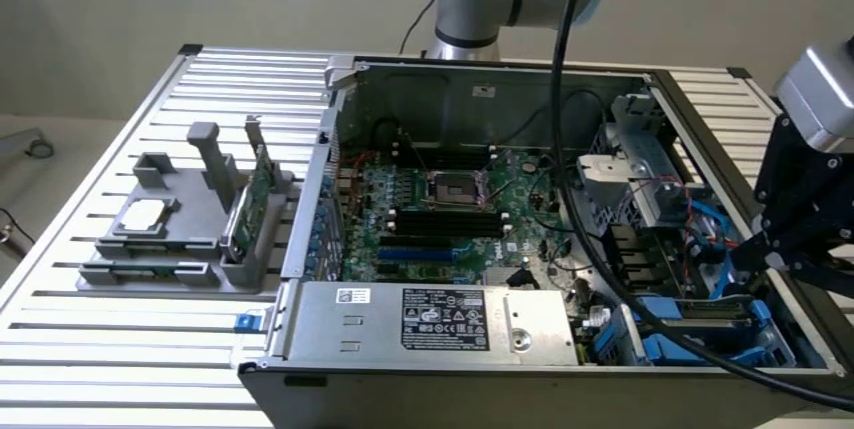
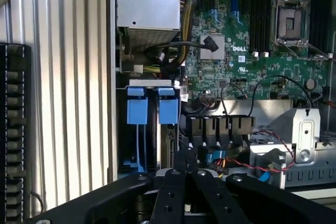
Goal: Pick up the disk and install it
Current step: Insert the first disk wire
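Note:
My gripper (image 1: 750, 254) hangs over the drive bay (image 1: 694, 334) at the exterior view's right end of the open computer case (image 1: 400, 324). Its black fingers (image 2: 178, 182) are pressed together with nothing between them. In the bay, a flat grey disk (image 1: 703, 311) stands on edge between blue plastic rails. In the wrist view the gripper (image 2: 187, 157) is shut just above that bay, where two blue rail tabs (image 2: 168, 111) show beside a thin grey edge. The disk's label is hidden.
The motherboard (image 1: 441, 209) and silver power supply (image 1: 427, 317) lie inside the case. A thick black cable (image 1: 587, 249) crosses it. A grey fixture (image 1: 180, 234) on the slatted table (image 1: 107, 369) holds a silver chip (image 1: 144, 214) and a green card (image 1: 254, 199).

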`<state>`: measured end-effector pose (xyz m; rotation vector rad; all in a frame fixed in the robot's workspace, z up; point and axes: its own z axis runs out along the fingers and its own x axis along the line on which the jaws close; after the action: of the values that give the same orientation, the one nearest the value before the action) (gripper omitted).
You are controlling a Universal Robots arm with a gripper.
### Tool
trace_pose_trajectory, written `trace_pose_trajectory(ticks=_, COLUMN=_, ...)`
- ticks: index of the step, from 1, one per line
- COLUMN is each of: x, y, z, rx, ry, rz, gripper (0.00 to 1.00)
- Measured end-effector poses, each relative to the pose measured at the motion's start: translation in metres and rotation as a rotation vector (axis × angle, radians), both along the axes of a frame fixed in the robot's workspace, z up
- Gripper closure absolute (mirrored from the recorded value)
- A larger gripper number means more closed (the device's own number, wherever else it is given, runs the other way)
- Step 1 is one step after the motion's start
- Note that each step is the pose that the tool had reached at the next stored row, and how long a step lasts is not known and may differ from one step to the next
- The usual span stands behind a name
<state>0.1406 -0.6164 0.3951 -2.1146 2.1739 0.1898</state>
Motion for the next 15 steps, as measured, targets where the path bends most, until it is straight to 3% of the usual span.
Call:
trace_pose_trajectory(ticks=6, x=0.0000, y=0.0002, z=0.0000, rx=-0.0001, ry=0.0011, rz=-0.089, gripper=0.89)
trace_pose_trajectory(ticks=8, x=0.0000, y=0.0002, z=0.0002, rx=-0.0101, ry=0.0015, rz=-0.101, gripper=0.89)
trace_pose_trajectory(ticks=12, x=0.0000, y=0.0001, z=0.0004, rx=-0.0236, ry=0.0024, rz=-0.133, gripper=0.89)
trace_pose_trajectory(ticks=15, x=0.0000, y=0.0000, z=0.0003, rx=-0.0388, ry=0.0018, rz=-0.159, gripper=0.89)
